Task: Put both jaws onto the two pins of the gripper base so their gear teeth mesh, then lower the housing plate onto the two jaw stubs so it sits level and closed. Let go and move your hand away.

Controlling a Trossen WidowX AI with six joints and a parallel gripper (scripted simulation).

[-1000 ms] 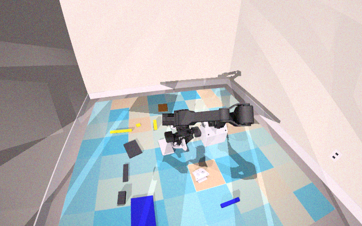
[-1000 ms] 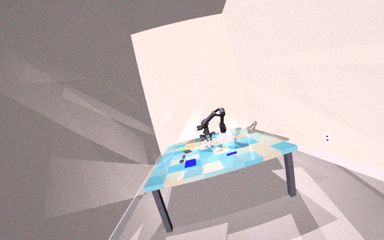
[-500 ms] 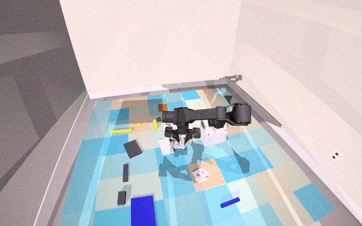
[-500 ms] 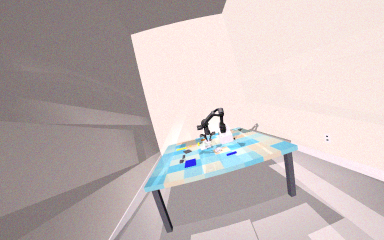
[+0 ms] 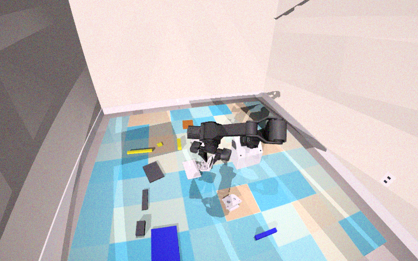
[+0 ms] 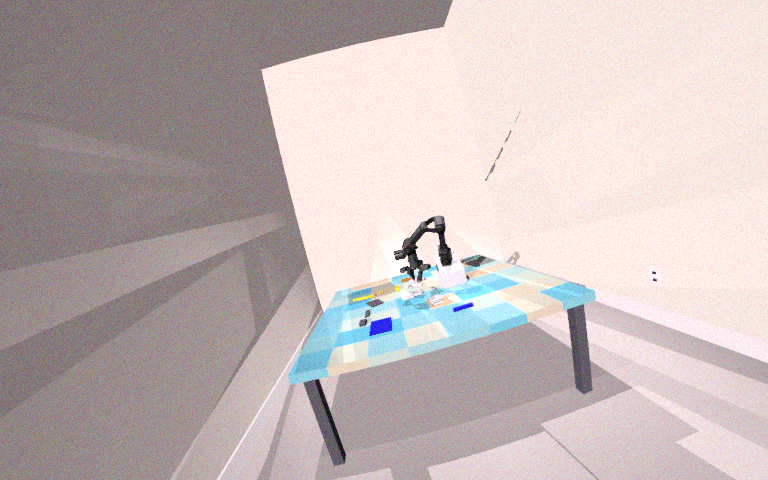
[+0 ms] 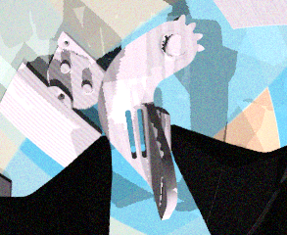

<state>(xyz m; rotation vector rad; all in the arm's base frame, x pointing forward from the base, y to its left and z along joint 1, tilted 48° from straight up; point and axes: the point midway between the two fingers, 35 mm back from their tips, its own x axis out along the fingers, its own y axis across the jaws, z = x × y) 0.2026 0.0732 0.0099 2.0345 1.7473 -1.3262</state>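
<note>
My gripper (image 5: 207, 159) (image 6: 417, 280) (image 7: 138, 137) points down and is shut on a white curved jaw (image 7: 128, 78). The jaw's geared end, with a round stub, faces the upper right of the wrist view. The gripper base, a white plate with two pins (image 7: 75, 77) (image 5: 201, 166), lies below and beside the held jaw, at its left in the wrist view. Both pins show bare. A white block (image 7: 47, 119) (image 5: 190, 169) adjoins this plate. A white plate with two round marks (image 5: 232, 202), apparently the housing plate, lies on a peach tile. I cannot make out a second jaw.
The arm's white mount (image 5: 246, 156) (image 6: 452, 273) stands right of the gripper. Dark blocks (image 5: 153, 171) (image 5: 145, 199) (image 5: 140, 228), yellow pieces (image 5: 139, 150) (image 5: 179, 144) and an orange square (image 5: 188, 124) lie left and behind. A blue panel (image 5: 165, 244) and blue bar (image 5: 265, 234) lie in front.
</note>
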